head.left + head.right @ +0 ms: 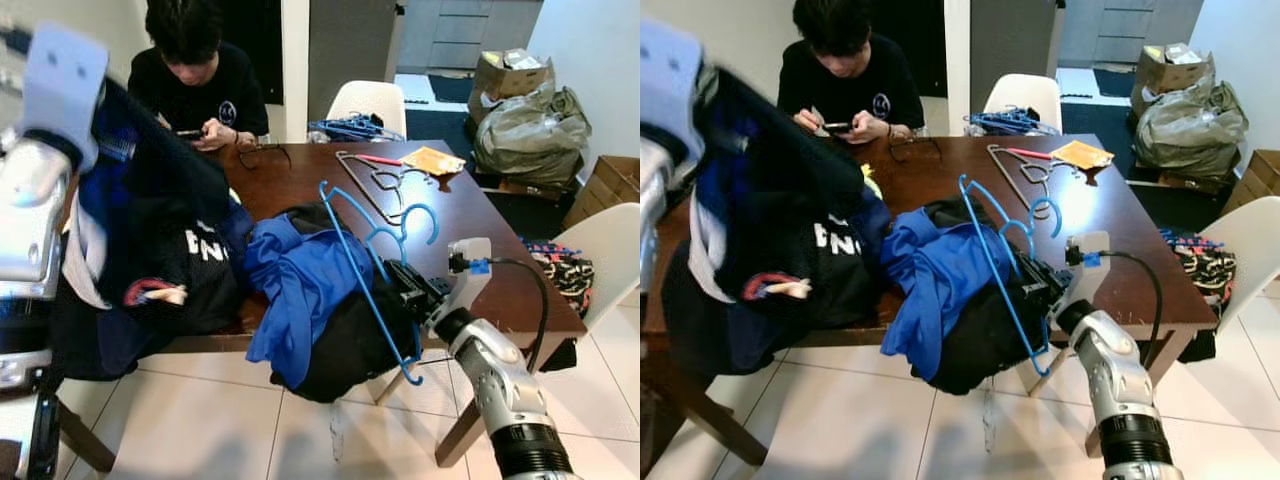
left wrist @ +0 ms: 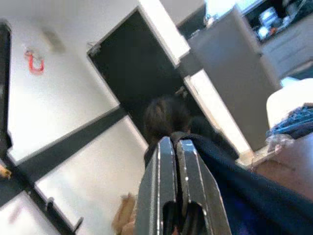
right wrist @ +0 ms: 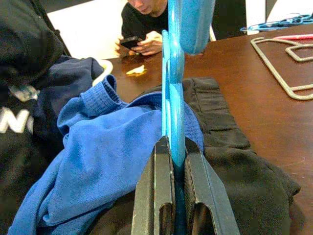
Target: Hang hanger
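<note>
A blue plastic hanger (image 1: 368, 268) stands tilted over a heap of clothes at the table's near edge. My right gripper (image 3: 171, 147) is shut on its upper part by the neck, low on the right of the head views (image 1: 1038, 283). Under it lie a blue garment (image 1: 300, 290) and a black garment (image 1: 350, 345). My left arm (image 1: 55, 90) is raised at the far left. A dark navy garment with white lettering (image 1: 170, 230) hangs from it. My left gripper (image 2: 174, 142) has its fingers pressed together, with the navy cloth draped against them.
The brown table (image 1: 485, 235) carries grey wire hangers (image 1: 372, 185) and an orange packet (image 1: 432, 160). A person (image 1: 195, 70) sits at its far side with a phone. White chairs (image 1: 367, 100) (image 1: 610, 250), bags and boxes (image 1: 530, 120) stand behind and to the right.
</note>
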Robot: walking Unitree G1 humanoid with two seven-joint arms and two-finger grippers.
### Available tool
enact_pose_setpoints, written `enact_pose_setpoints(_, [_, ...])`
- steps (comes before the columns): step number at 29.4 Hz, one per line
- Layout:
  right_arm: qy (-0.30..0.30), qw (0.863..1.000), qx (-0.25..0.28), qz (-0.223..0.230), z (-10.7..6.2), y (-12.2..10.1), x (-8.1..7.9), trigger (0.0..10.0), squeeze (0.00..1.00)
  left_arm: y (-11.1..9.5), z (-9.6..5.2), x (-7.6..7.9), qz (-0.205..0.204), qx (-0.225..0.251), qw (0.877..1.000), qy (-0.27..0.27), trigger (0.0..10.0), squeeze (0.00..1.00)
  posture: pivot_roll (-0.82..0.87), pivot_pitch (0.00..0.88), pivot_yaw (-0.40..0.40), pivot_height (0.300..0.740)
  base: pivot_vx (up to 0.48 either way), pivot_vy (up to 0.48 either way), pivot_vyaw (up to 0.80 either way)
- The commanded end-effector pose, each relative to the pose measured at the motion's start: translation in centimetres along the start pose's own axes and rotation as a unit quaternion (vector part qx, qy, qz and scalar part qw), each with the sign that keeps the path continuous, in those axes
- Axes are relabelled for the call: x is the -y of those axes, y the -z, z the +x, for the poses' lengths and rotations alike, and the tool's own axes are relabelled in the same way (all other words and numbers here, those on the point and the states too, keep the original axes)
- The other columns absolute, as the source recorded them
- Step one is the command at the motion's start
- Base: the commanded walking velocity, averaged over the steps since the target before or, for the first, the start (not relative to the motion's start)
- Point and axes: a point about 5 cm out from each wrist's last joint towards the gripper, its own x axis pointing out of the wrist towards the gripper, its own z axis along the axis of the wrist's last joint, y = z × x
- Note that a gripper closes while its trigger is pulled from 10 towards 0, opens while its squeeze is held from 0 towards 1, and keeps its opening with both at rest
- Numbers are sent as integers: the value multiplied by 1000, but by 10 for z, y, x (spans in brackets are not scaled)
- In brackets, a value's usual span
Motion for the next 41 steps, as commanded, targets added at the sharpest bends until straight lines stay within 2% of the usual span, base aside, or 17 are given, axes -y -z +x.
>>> enact_pose_setpoints(1, [-3,1000,1,2,1,1,-2,10000,0,-29,12,-1,9,53,999,2,0,0,-12,0,17,731,0,0,0])
enact_pose_setpoints(2, [-3,1000,1,4,2,1,-2,10000,0,-42,19,-5,14,75,997,-9,0,0,-12,0,17,731,0,0,0])
enact_pose_setpoints(7, [-3,1000,2,6,2,1,-3,10000,0,-58,28,-21,26,98,994,-48,0,0,-13,0,19,731,0,0,0])
enact_pose_setpoints(9, [-2,1000,2,6,2,2,-3,10000,0,-69,32,-37,41,110,989,-88,0,0,-12,0,20,731,0,0,0])
enact_pose_setpoints(10, [-2,1000,3,7,2,2,-3,10000,0,-78,33,-59,57,117,982,-136,0,0,-12,0,20,731,0,0,0])
enact_pose_setpoints(11, [-2,1000,3,7,2,2,-3,10000,0,-78,33,-59,57,117,982,-136,0,0,-12,0,20,731,0,0,0])
enact_pose_setpoints(14, [-1,1000,3,8,2,3,-3,10000,0,-84,32,-79,65,121,974,-178,0,0,-10,0,24,731,0,0,0])
enact_pose_setpoints(16, [0,1000,3,9,2,4,-3,10000,0,-94,33,-90,29,138,972,-186,0,0,-4,0,26,731,0,0,0])
enact_pose_setpoints(18, [0,1000,3,10,2,4,-3,10000,0,-98,34,-88,12,148,973,-177,0,0,-4,0,26,731,0,0,0])
enact_pose_setpoints(20, [2,1000,3,11,2,4,-2,10000,0,-104,41,-69,-22,163,980,-112,0,0,-4,0,26,731,0,0,0])
enact_pose_setpoints(21, [2,1000,2,11,3,4,-2,10000,0,-105,46,-38,-79,176,981,-11,0,0,-4,0,26,731,0,0,0])
enact_pose_setpoints(26, [2,1000,3,12,3,5,-3,10000,0,-104,46,-21,-119,180,976,34,0,0,-3,0,28,731,0,0,0])
enact_pose_setpoints(28, [6,1000,4,13,2,5,-2,10000,0,-111,43,-7,-166,202,962,80,0,0,-3,0,30,731,0,0,0])
enact_pose_setpoints(31, [7,1000,5,14,2,5,-2,10000,0,-115,42,-3,-181,211,956,94,0,0,-3,0,30,731,0,0,0])
enact_pose_setpoints(33, [9,1000,6,16,2,5,-2,10000,0,-127,40,-7,-224,237,939,110,0,0,0,0,34,731,0,0,0])
enact_pose_setpoints(35, [10,1000,6,17,2,5,-1,10000,0,-131,40,-10,-234,245,934,110,0,0,0,0,34,731,0,0,0])
enact_pose_setpoints(41, [11,1000,6,18,3,5,-1,10000,0,-129,42,-18,-230,243,938,91,0,0,2,0,35,731,0,0,0])
